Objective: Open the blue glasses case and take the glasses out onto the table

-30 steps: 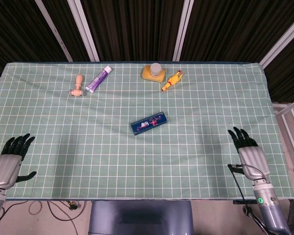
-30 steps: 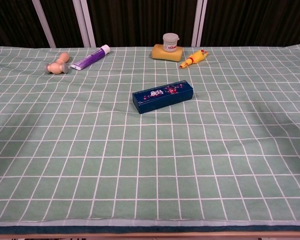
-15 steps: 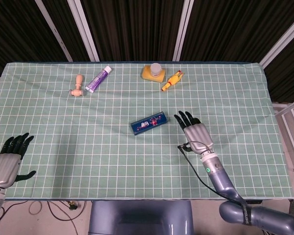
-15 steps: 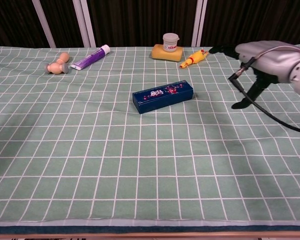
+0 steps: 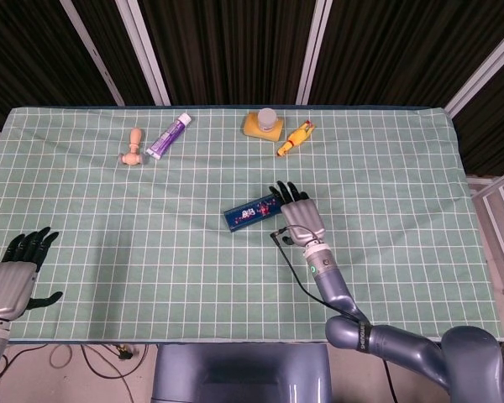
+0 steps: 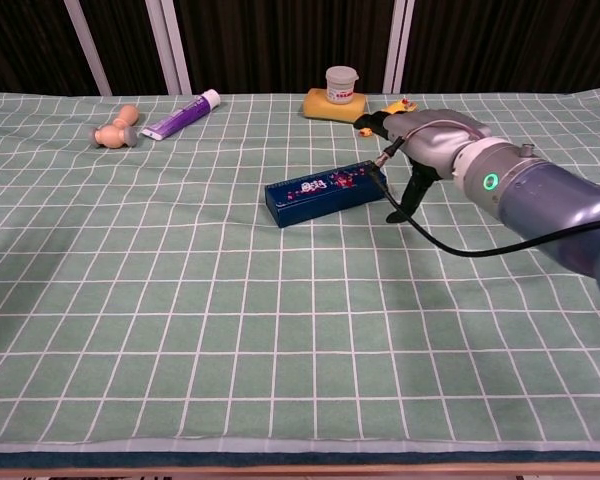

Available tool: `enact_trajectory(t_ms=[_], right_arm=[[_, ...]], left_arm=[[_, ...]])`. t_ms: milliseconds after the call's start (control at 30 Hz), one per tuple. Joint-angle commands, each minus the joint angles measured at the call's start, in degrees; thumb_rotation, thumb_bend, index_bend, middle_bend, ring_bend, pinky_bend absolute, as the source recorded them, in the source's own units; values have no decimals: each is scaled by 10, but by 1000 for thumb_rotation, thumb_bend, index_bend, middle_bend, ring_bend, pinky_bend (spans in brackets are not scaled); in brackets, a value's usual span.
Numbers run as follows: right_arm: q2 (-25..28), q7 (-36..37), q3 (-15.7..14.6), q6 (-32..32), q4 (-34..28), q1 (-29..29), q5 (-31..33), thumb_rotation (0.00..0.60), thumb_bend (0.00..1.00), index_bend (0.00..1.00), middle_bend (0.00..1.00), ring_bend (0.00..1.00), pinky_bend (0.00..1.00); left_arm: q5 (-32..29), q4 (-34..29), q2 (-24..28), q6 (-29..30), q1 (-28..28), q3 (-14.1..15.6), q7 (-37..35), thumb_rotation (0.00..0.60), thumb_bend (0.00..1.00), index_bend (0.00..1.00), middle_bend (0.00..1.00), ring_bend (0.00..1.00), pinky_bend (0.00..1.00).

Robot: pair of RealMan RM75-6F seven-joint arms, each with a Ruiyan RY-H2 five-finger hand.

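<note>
Blue case (image 5: 254,211), green-checked cloth (image 5: 151,252)

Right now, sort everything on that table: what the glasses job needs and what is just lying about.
For the job:
- blue glasses case, lid closed
- right hand, just beside the case's right end
- left hand, at the near left edge

Lying about:
- purple tube
- wooden peg toy
- yellow sponge with a small jar on it
- yellow rubber chicken

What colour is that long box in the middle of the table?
Dark blue, with a small white and red printed design on its top. The glasses case shows best in the chest view.
</note>
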Motion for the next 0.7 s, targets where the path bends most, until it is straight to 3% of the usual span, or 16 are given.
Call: enact_trajectory(t_ms=[33, 700], right_arm=[[-25, 9, 7, -4, 33, 20, 6, 600, 76, 0, 0, 0, 245], [-149, 54, 60, -26, 200, 121, 45, 600, 77, 0, 0, 0, 245]], left_arm=[[-2, -1, 0, -3, 0, -1, -1, 600, 0, 0, 0, 0, 0], [-26, -12, 7, -27, -3, -11, -17, 600, 0, 0, 0, 0, 0]])
